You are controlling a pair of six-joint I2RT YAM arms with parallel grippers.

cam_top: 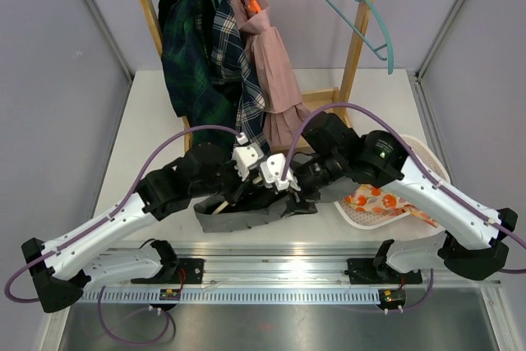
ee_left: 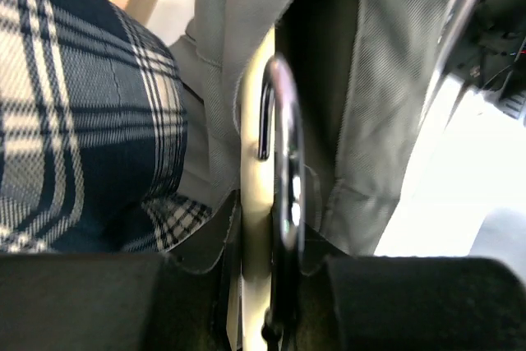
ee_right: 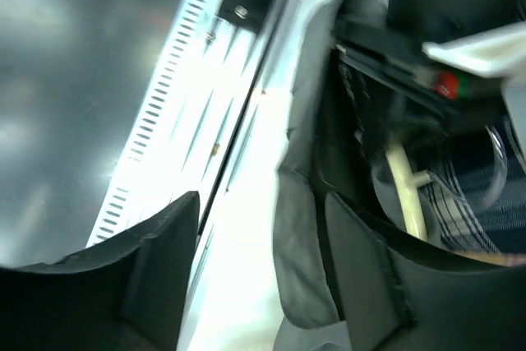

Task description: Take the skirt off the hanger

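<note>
A grey skirt (cam_top: 246, 218) is held up above the table near the front edge, still on a cream hanger (cam_top: 220, 203). My left gripper (cam_top: 245, 189) holds it by the hanger. In the left wrist view it is shut on the cream hanger bar (ee_left: 256, 203) and its metal clip (ee_left: 283, 162), with the grey skirt (ee_left: 386, 121) folded around them. My right gripper (cam_top: 283, 191) is right beside it. In the right wrist view its fingers (ee_right: 156, 260) stand open, and the edge of the grey skirt (ee_right: 304, 244) lies against the right one. The hanger (ee_right: 404, 191) shows beyond.
A wooden rack (cam_top: 353, 47) at the back holds plaid garments (cam_top: 205, 63), a pink skirt (cam_top: 275, 80) and a bare teal hanger (cam_top: 370, 18). A white basket (cam_top: 415, 154) with orange-patterned cloth (cam_top: 374, 200) sits under the right arm. The plaid cloth (ee_left: 82, 121) hangs close to the left gripper.
</note>
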